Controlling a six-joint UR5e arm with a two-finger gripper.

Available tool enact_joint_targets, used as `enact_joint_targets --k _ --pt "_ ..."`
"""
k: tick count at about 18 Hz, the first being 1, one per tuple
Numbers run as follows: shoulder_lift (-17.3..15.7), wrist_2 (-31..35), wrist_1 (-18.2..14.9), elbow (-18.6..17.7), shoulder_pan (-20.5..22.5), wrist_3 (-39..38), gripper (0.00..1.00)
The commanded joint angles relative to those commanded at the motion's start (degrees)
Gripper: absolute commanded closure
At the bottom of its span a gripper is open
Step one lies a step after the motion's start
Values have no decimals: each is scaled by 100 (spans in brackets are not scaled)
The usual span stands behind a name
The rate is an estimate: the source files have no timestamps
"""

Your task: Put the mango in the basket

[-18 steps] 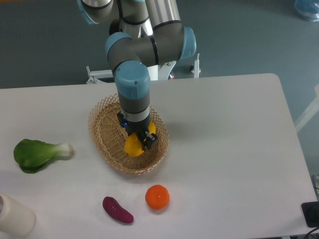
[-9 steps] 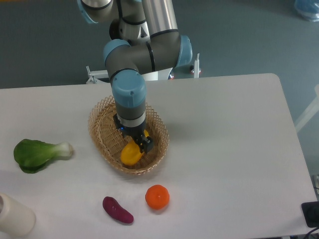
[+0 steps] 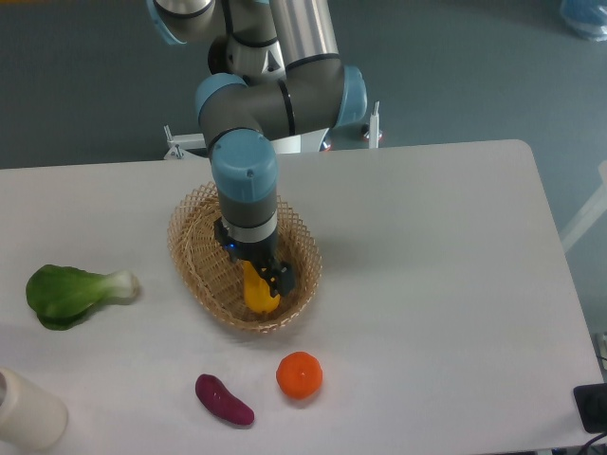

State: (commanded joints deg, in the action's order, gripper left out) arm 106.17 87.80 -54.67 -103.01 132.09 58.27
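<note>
About as high as a moment ago, the gripper point(image 3: 263, 284) clamps the mango point(image 3: 257, 290) inside the wicker basket point(image 3: 194, 232) at frame centre, so releasing it seems next.

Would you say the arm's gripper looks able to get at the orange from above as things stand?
Probably yes. The orange sits alone on the table, apart from the basket and the purple vegetable, with nothing over it. The gripper is occupied, though, down in the basket at the mango.
</note>
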Motion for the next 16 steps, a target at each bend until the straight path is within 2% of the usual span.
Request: enact_joint_targets --k 6,10,16 --pt "79 -35 -70 685 633 149 0" --pt "254 -35 -79 914 1046 877 0" --pt "711 26 -88 1327 1565 1748 0"
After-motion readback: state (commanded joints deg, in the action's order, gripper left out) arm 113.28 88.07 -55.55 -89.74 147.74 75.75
